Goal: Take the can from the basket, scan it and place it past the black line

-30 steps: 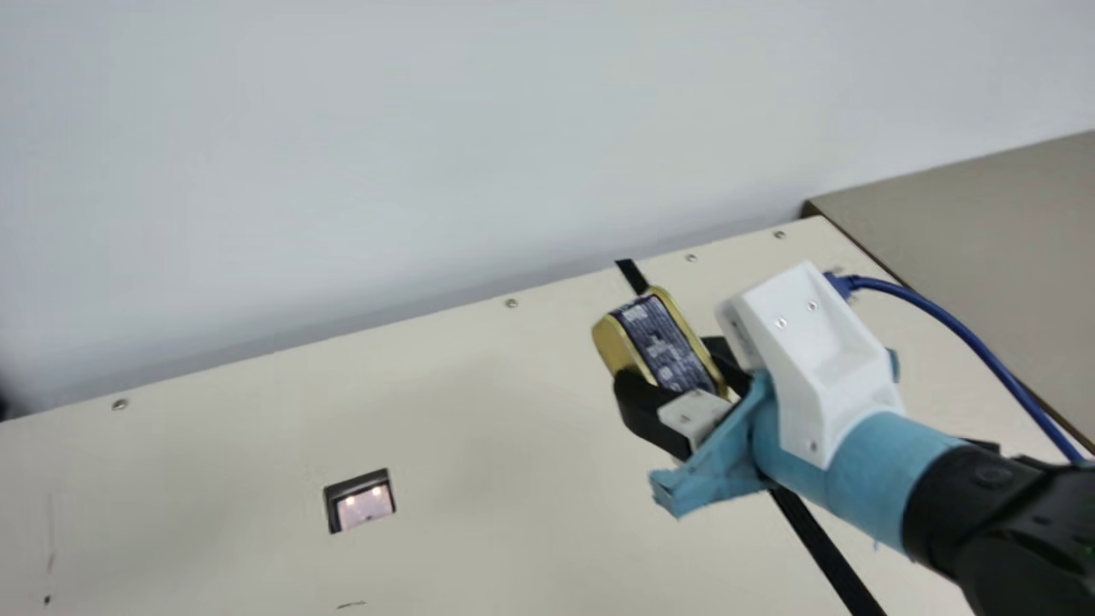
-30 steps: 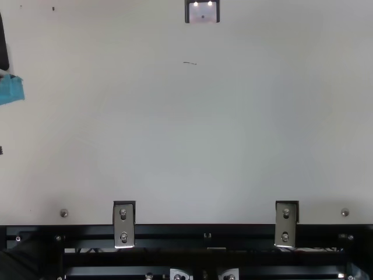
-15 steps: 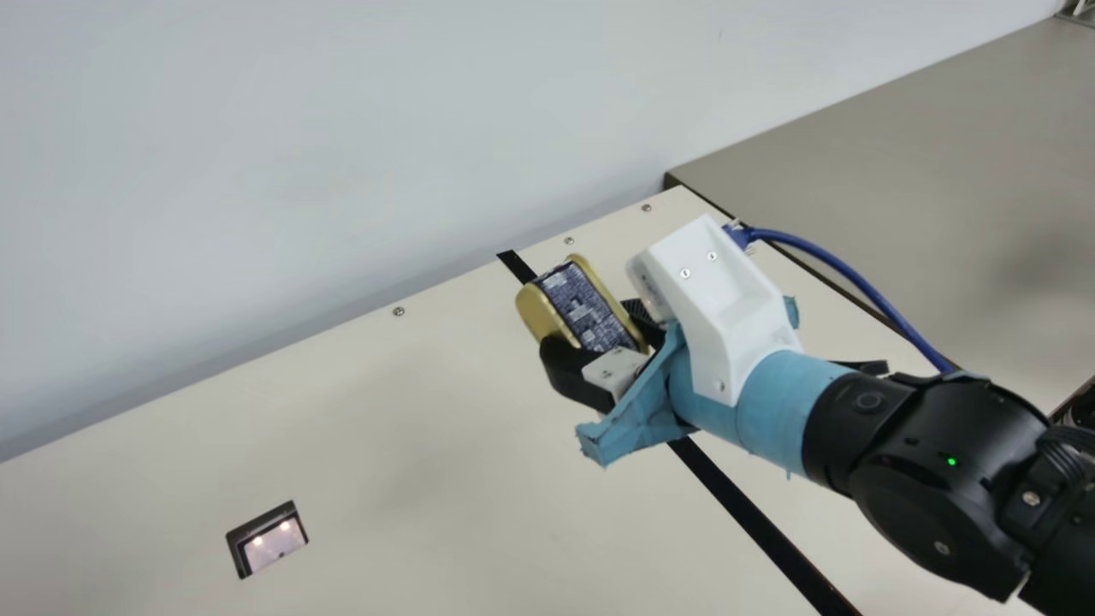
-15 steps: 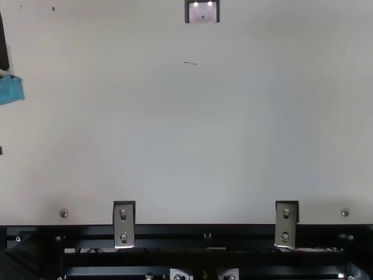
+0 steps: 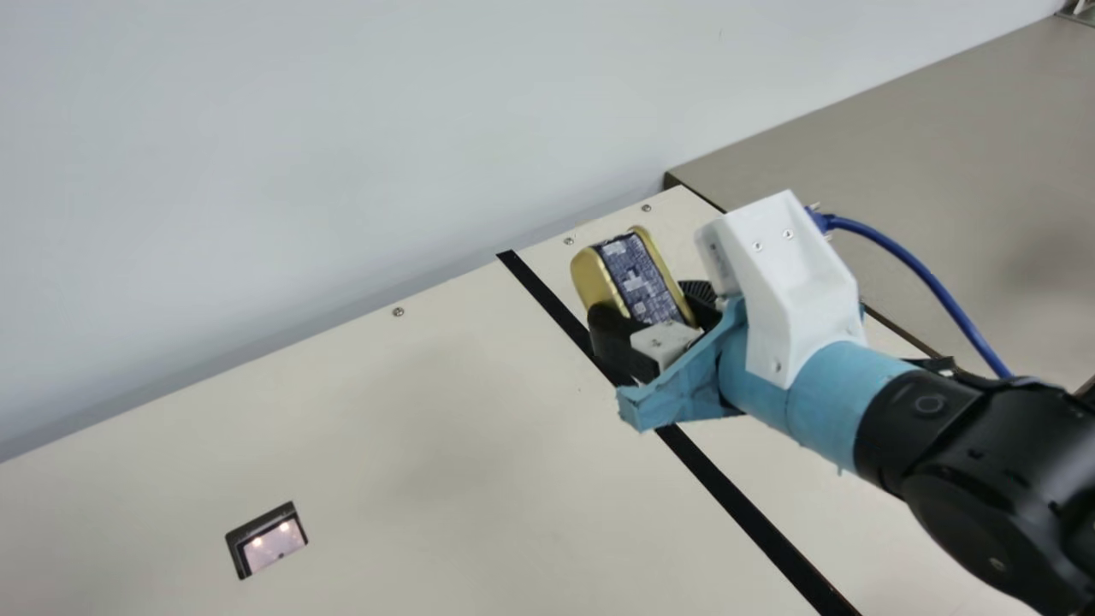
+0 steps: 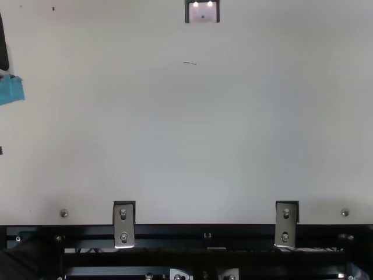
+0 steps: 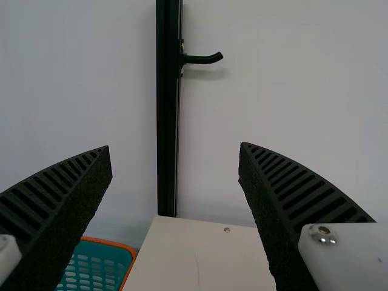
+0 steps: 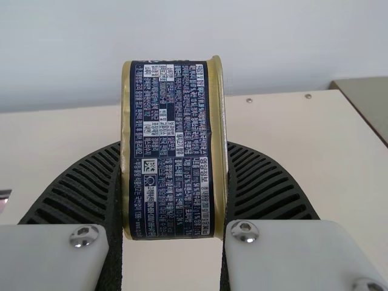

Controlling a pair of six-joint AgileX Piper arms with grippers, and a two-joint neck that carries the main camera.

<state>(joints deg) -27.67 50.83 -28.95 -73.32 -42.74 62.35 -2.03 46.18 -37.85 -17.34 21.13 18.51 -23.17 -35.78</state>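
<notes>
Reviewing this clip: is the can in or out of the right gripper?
In: the right gripper has one finger against each side of the can.

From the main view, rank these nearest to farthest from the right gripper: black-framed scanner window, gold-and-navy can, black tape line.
1. Gold-and-navy can, held in the right gripper.
2. Black tape line, seen running behind the gripper.
3. Black-framed scanner window, well off toward the view's left.

Handle point(image 7: 203, 59): black, on the dark upright post point(image 7: 168, 121)
Wall point(image 5: 342, 154): pale — behind the table point(image 5: 445, 411)
Side surface point(image 5: 924, 145): grey-brown — beside the table
</notes>
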